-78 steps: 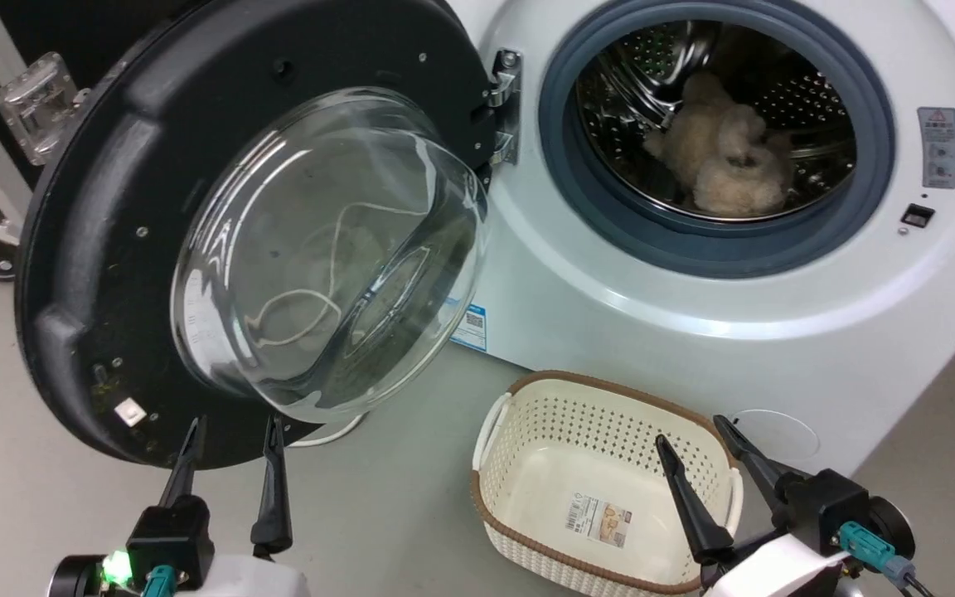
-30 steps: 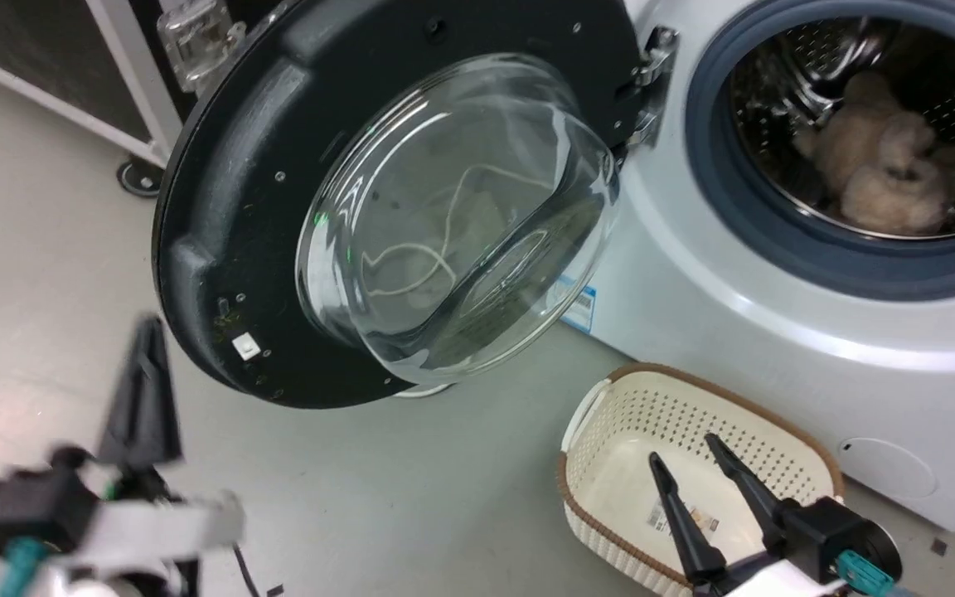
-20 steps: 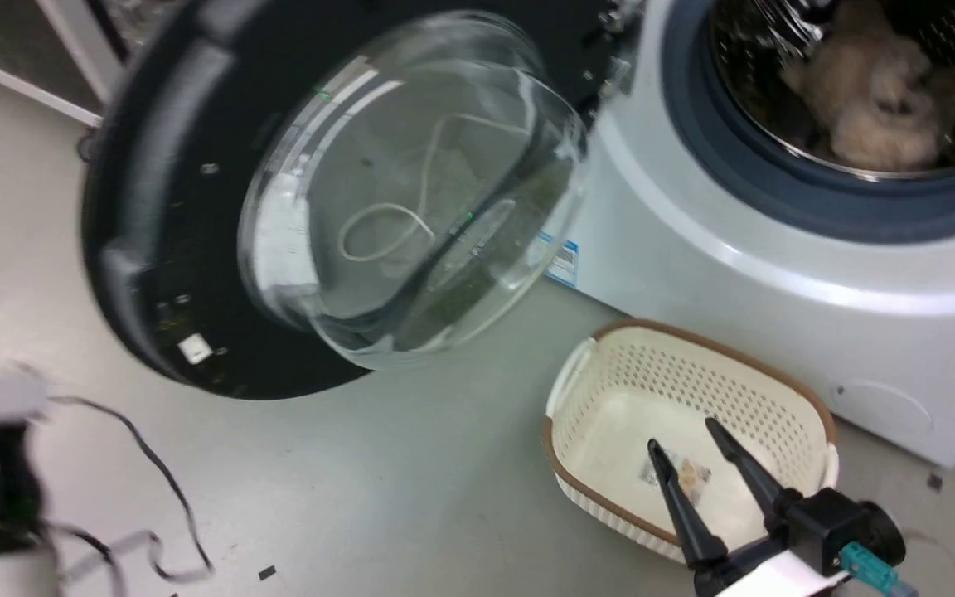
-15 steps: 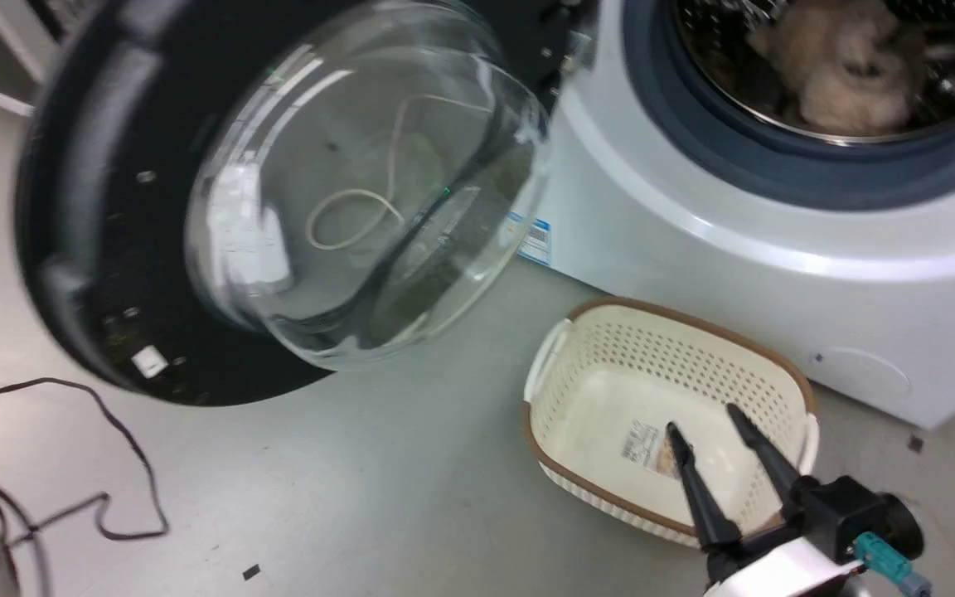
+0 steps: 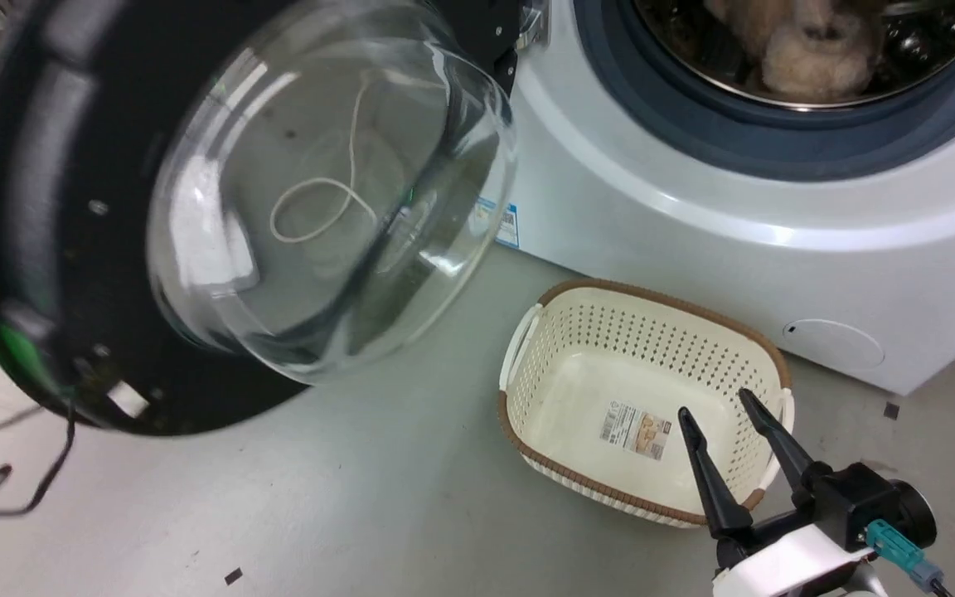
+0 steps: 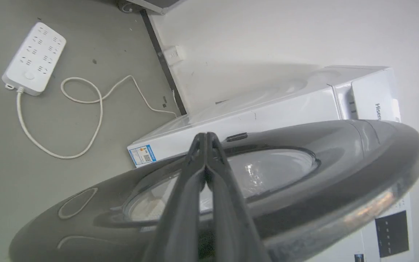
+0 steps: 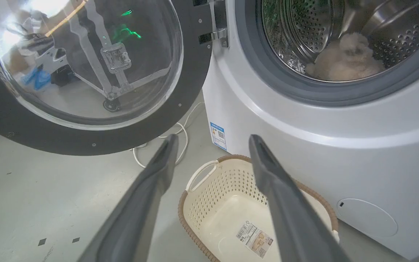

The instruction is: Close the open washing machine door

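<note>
The washing machine door [image 5: 237, 215] stands swung wide at the left of the washing machine [image 5: 693, 240]. Its black rim is blurred and clipped by the head view's left and top edges, which also cut off the upper drum. The left gripper [image 6: 206, 135], fingers pressed together, lies across the door's outer face; contact cannot be told. The right gripper [image 5: 712, 401] is parted and empty in front of the cream basket [image 5: 519, 348]. Compared with 2.6 seconds ago, the left gripper's fingers have come together, and the camera has shifted.
</note>
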Controlling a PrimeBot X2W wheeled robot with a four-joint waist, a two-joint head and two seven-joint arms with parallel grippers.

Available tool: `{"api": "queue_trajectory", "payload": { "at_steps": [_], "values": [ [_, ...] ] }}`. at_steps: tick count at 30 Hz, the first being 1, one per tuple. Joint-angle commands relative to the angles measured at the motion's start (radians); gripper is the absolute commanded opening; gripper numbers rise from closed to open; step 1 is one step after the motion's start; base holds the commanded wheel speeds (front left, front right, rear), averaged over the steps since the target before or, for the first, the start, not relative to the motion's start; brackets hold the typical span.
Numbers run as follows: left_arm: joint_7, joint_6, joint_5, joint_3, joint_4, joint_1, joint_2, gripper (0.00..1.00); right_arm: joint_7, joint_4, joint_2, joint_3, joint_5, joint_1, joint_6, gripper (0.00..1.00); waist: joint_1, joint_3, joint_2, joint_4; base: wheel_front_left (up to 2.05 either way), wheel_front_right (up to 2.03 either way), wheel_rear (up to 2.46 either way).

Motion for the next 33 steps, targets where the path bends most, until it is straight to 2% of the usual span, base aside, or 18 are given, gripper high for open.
{"api": "queue_trajectory", "payload": {
  "at_steps": [1,2,3,7,11,12,13,16,18,19,24,28,33],
  "values": [
    [0.040,-0.012,-0.013,-0.021,-0.015,0.031,-0.023,0.00,-0.005,0.003,0.002,-0.004,0.007,-0.007,0.001,1.00,0.0000,-0.010,0.0000,0.001,0.00,0.00,0.00],
    [0.068,-0.013,-0.025,-0.026,-0.031,0.049,-0.027,0.00,-0.005,0.005,0.005,-0.005,0.007,-0.006,0.001,1.00,0.0000,-0.017,0.0000,0.001,0.00,0.00,0.00],
    [0.140,-0.006,-0.071,-0.031,-0.083,0.101,-0.053,0.00,-0.005,0.010,0.013,-0.011,0.008,-0.004,0.001,1.00,0.0000,-0.043,0.0000,-0.005,0.00,0.00,0.00],
    [0.235,0.007,-0.133,-0.057,-0.182,0.179,-0.110,0.00,-0.005,0.017,0.027,-0.026,0.007,0.003,0.001,1.00,0.0000,-0.082,0.0000,-0.014,0.00,0.00,0.00],
    [0.286,0.025,-0.170,-0.091,-0.300,0.259,-0.185,0.00,-0.005,0.022,0.039,-0.040,0.004,0.013,0.001,1.00,0.0000,-0.117,0.0000,-0.034,0.00,0.00,0.00],
    [0.286,0.025,-0.170,-0.091,-0.300,0.259,-0.185,0.00,-0.005,0.022,0.039,-0.040,0.004,0.013,0.001,1.00,0.0000,-0.117,0.0000,-0.034,0.00,0.00,0.00],
    [0.301,0.033,-0.185,-0.113,-0.353,0.296,-0.217,0.00,-0.005,0.022,0.045,-0.053,0.003,0.017,0.001,1.00,0.0000,-0.128,0.0000,-0.047,0.00,0.00,0.00],
    [0.309,0.042,-0.199,-0.152,-0.402,0.331,-0.244,0.00,-0.005,0.021,0.049,-0.070,0.001,0.022,0.001,1.00,0.0000,-0.131,0.0000,-0.058,0.00,0.00,0.00],
    [0.303,0.059,-0.230,-0.228,-0.456,0.381,-0.265,0.00,-0.005,0.021,0.052,-0.082,-0.007,0.025,0.001,1.00,0.0000,-0.129,0.0000,-0.082,0.00,0.00,0.00],
    [0.303,0.059,-0.230,-0.228,-0.456,0.381,-0.265,0.00,-0.005,0.021,0.052,-0.082,-0.007,0.025,0.001,1.00,0.0000,-0.129,0.0000,-0.082,0.00,0.00,0.00],
    [0.241,0.072,-0.312,-0.373,-0.494,0.444,-0.271,0.00,-0.005,0.018,0.052,-0.102,-0.019,0.012,0.001,1.00,0.0000,-0.101,0.0000,-0.146,0.00,0.00,0.00],
    [0.149,0.057,-0.383,-0.487,-0.483,0.457,-0.272,0.00,-0.005,0.009,0.051,-0.126,-0.018,-0.015,0.001,1.00,0.0000,-0.058,0.0000,-0.219,0.00,0.00,0.00],
    [0.067,0.026,-0.420,-0.610,-0.429,0.421,-0.272,0.00,-0.005,0.006,0.049,-0.139,-0.018,-0.045,0.001,1.00,0.0000,0.003,0.0000,-0.329,0.00,0.00,0.00]
  ]
}}
